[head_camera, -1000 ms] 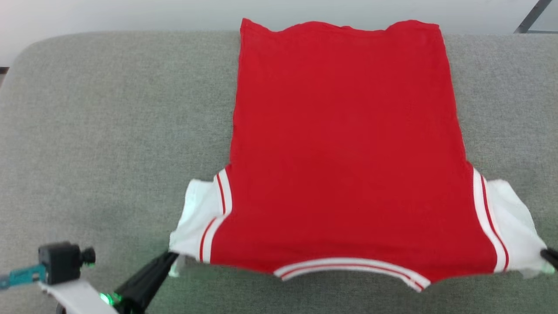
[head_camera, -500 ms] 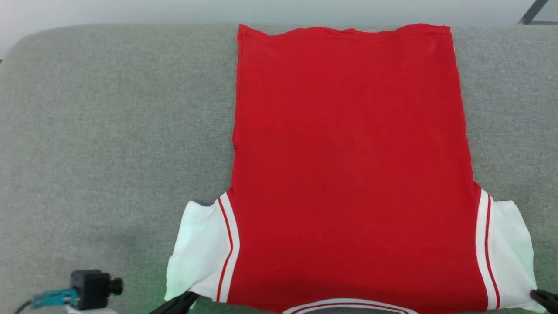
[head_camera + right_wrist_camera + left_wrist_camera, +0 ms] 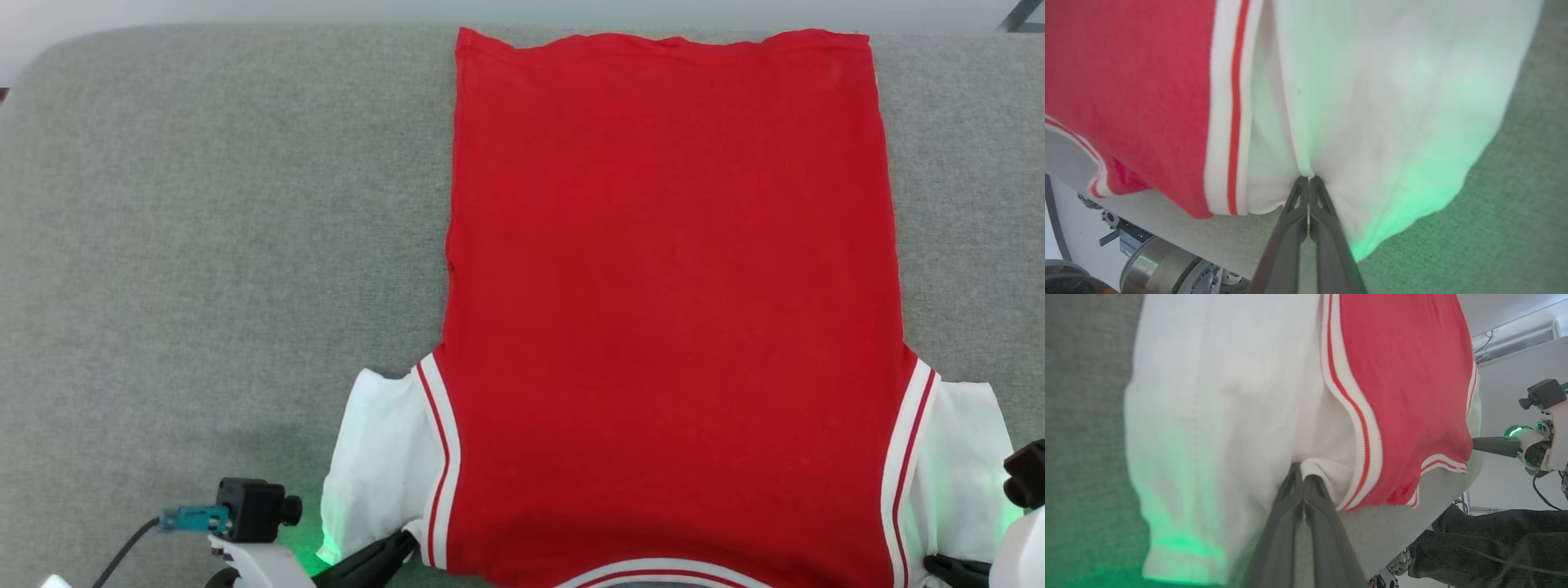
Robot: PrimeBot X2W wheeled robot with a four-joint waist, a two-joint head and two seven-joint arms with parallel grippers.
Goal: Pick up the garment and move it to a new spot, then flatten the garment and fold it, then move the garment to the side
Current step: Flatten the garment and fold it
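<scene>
- The garment (image 3: 669, 286) now lies stretched smoother on the grey cushion (image 3: 204, 245). Its far hem (image 3: 661, 39), wavy and humped at the corners a second ago, is still so.
- Both white sleeves, crumpled and flared outward before, have settled flatter and squarer: one on the robot's left (image 3: 375, 465), one on its right (image 3: 963, 457).
- The left gripper (image 3: 404, 543) and right gripper (image 3: 939, 562) have drawn in toward the robot. The striped collar trim (image 3: 661, 567) now sits at the bottom edge of the head view, which has itself shifted.
</scene>
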